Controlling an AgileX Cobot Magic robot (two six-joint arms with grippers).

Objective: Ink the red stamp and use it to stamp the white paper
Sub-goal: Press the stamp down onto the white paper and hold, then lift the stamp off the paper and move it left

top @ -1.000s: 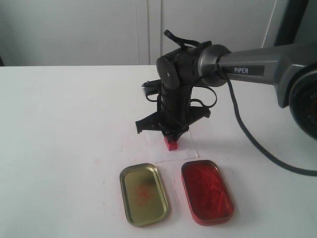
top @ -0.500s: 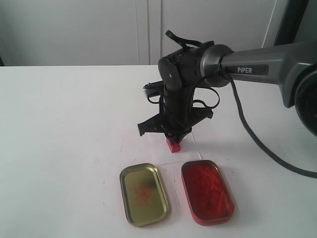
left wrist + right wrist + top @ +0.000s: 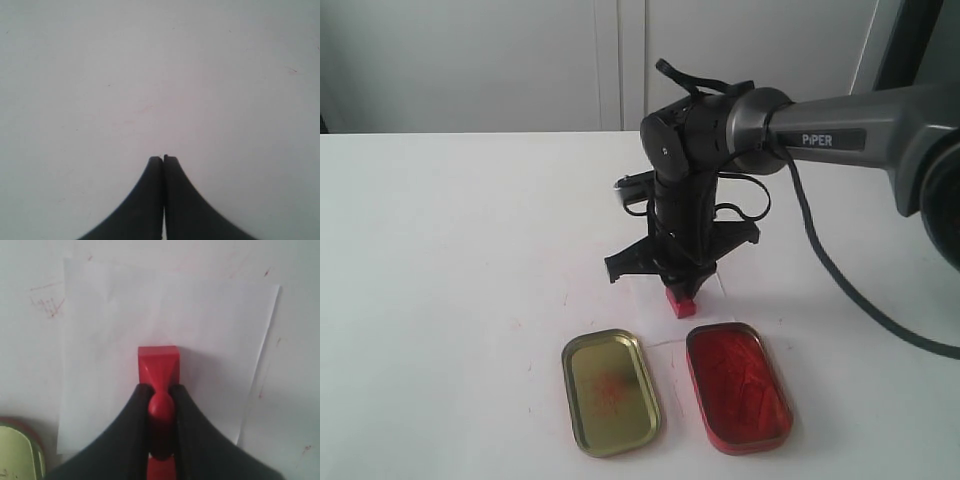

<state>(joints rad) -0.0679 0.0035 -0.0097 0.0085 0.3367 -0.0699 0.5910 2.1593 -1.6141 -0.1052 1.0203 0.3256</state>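
The right gripper (image 3: 679,284) pointed straight down over the middle of the white table (image 3: 440,250), its two black fingers (image 3: 134,415) pinching the narrow knobbed handle of the red stamp (image 3: 680,303) from either side – the square block hung upright below them, face down. In the right wrist view, the red stamp (image 3: 158,362) sat over the white paper (image 3: 110,335), within the sheet's edges and towards its near side; whether the block pressed on the sheet or hung just above it could not be told. Just nearer than the stamp lay two oblong tins side by side, close but apart: on the left a gold tin (image 3: 610,392) with faint red smudges on its floor, on the right the ink tin (image 3: 737,387) filled with red. The stamp stood just beyond the far left corner of the ink tin. Faint red marks (image 3: 49,305) flecked the table beside the paper. The left gripper (image 3: 163,159) appeared only in its own wrist view – its dark fingers pressed together with nothing between them, over bare white tabletop. A grey arm marked PiPER (image 3: 840,135) reached in from the right.
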